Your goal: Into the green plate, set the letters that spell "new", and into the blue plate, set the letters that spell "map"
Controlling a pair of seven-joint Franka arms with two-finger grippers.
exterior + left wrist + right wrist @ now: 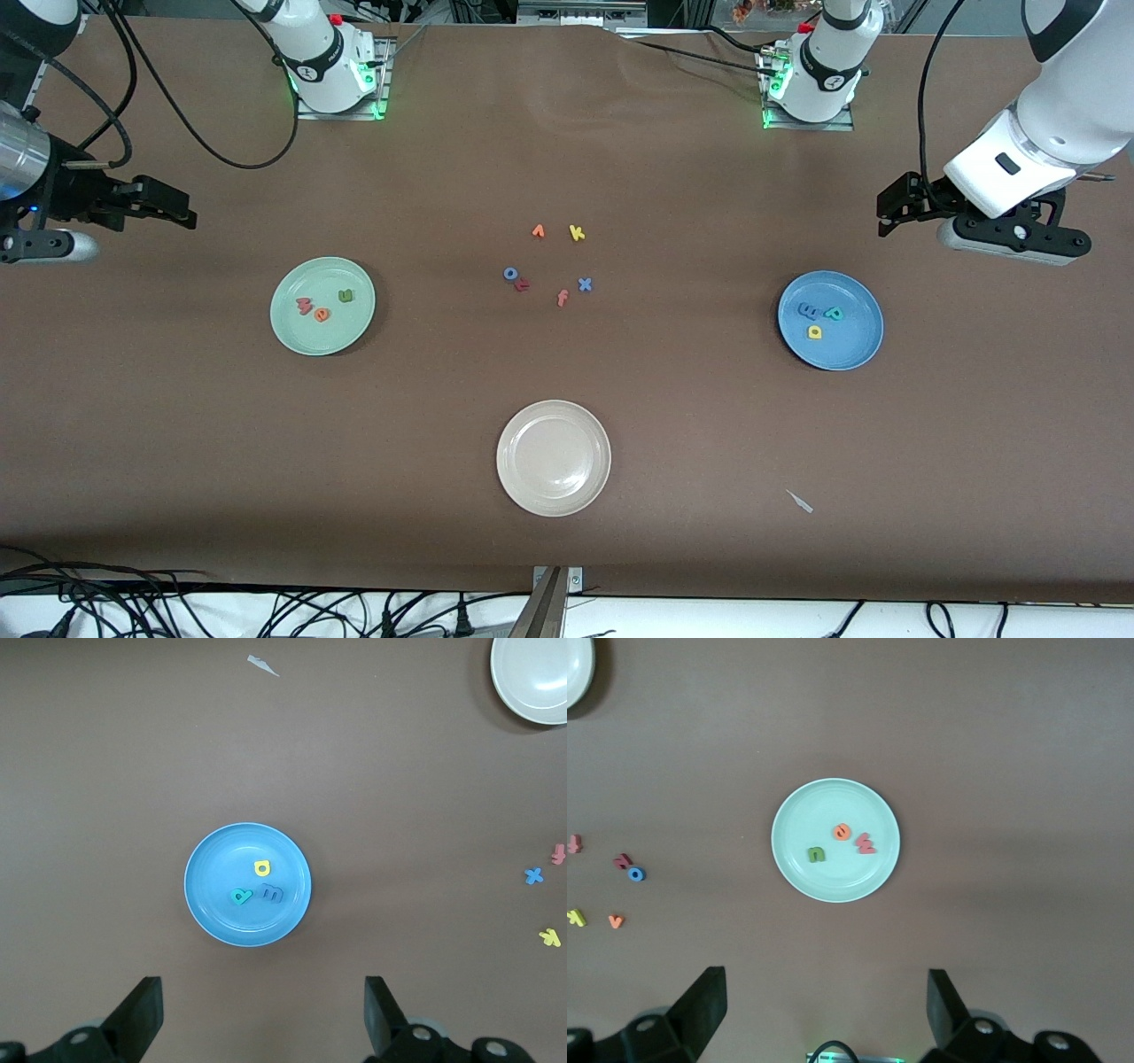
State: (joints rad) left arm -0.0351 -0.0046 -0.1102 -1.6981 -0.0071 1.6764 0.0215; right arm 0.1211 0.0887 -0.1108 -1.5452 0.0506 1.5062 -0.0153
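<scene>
Above plates: both hands (261, 1019) (824, 1014) wide open, empty.

Cream plate (534, 678) cut by left wrist view edge; dark red letter (523, 285) unreadable

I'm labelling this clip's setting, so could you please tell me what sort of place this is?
Most likely a robotics lab bench: two arms bolted along a brown-covered table, loose cables at its edge, and foam letters sorted into a green plate and a blue plate.
</scene>
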